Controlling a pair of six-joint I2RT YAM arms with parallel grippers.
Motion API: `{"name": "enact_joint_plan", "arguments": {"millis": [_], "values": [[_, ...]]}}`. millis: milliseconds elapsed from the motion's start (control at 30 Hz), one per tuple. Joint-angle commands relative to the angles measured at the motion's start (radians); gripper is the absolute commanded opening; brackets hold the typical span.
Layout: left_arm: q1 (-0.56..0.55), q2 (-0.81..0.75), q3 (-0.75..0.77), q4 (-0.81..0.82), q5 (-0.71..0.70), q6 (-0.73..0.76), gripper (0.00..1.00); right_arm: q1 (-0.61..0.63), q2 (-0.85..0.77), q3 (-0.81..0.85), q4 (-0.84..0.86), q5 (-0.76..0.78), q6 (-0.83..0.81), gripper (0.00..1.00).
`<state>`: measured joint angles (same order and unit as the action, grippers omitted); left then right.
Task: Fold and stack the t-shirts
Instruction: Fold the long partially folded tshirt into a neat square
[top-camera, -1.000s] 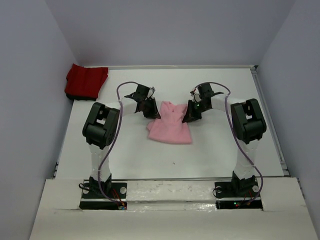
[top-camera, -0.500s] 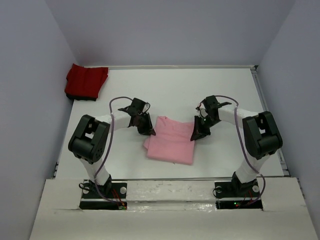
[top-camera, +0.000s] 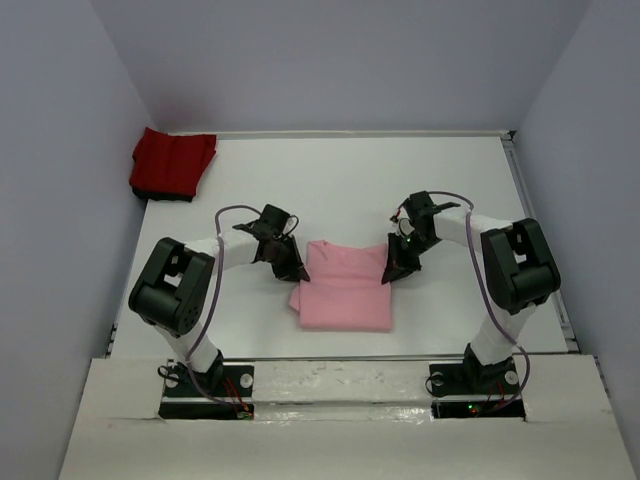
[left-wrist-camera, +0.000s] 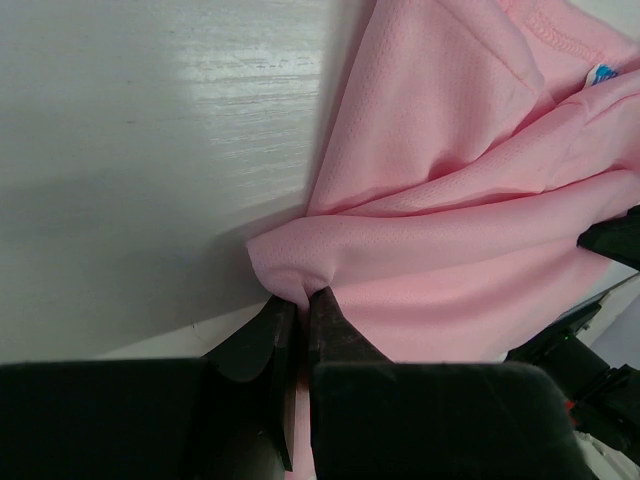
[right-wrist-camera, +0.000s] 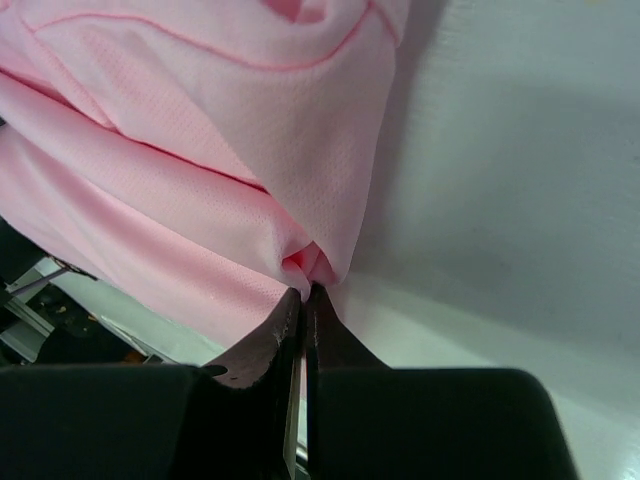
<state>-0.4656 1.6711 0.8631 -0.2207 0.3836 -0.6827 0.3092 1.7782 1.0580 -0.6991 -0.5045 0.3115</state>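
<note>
White table (top-camera: 450, 200), flat and matte, with faint brushed streaks up close in the left wrist view. Boxed in by plain pale grey-lilac walls (top-camera: 340, 60) on three sides. Thin metal rail (top-camera: 544, 250) along the right edge. White ledge (top-camera: 340, 400) at the near edge, carrying both arm bases.

Pink t-shirt (top-camera: 343, 292) around table centre, nearer the front, lying between the two arms. Folded to a rough rectangle, upper layer doubled over the lower. Fine mesh knit, soft, with rounded folds; stitched hem and small blue tag (left-wrist-camera: 598, 72) in the left wrist view, darker pink seam line in the right wrist view.

Red t-shirt (top-camera: 172, 164) in the far left corner against the wall, well apart from the pink one. Deep red, a folded, creased lump.

Left gripper (top-camera: 296, 274) at the pink t-shirt's left edge, black fingers almost together, pinching a bunched fold of cloth. Right gripper (top-camera: 390, 274) at its right edge, fingers squeezed onto a small pucker of the same cloth. Both low at the table surface.
</note>
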Motion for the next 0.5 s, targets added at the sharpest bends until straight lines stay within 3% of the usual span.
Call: {"name": "enact_joint_plan", "arguments": {"millis": [0, 233, 267, 300, 367, 433, 467], "values": [[0.007, -0.011, -0.061, -0.118, -0.109, 0.008, 0.06, -0.005, 0.024, 0.034, -0.037, 0.058, -0.043, 0.00], [0.005, -0.008, -0.076, -0.086, -0.107, -0.003, 0.07, -0.005, 0.064, 0.043, -0.023, 0.066, -0.055, 0.00], [0.005, -0.007, -0.076, -0.086, -0.106, -0.002, 0.11, -0.005, 0.063, 0.043, -0.023, 0.066, -0.057, 0.03], [0.005, -0.005, -0.075, -0.085, -0.104, 0.000, 0.15, -0.005, 0.059, 0.045, -0.023, 0.067, -0.057, 0.21], [0.005, -0.011, -0.073, -0.089, -0.107, 0.005, 0.52, -0.005, 0.049, 0.043, -0.027, 0.063, -0.052, 0.43], [0.005, -0.019, -0.065, -0.097, -0.117, 0.008, 0.82, -0.005, 0.040, 0.042, -0.025, 0.060, -0.046, 0.48], [0.005, -0.022, -0.064, -0.103, -0.124, 0.011, 0.90, -0.005, 0.030, 0.042, -0.028, 0.058, -0.045, 0.52]]}}
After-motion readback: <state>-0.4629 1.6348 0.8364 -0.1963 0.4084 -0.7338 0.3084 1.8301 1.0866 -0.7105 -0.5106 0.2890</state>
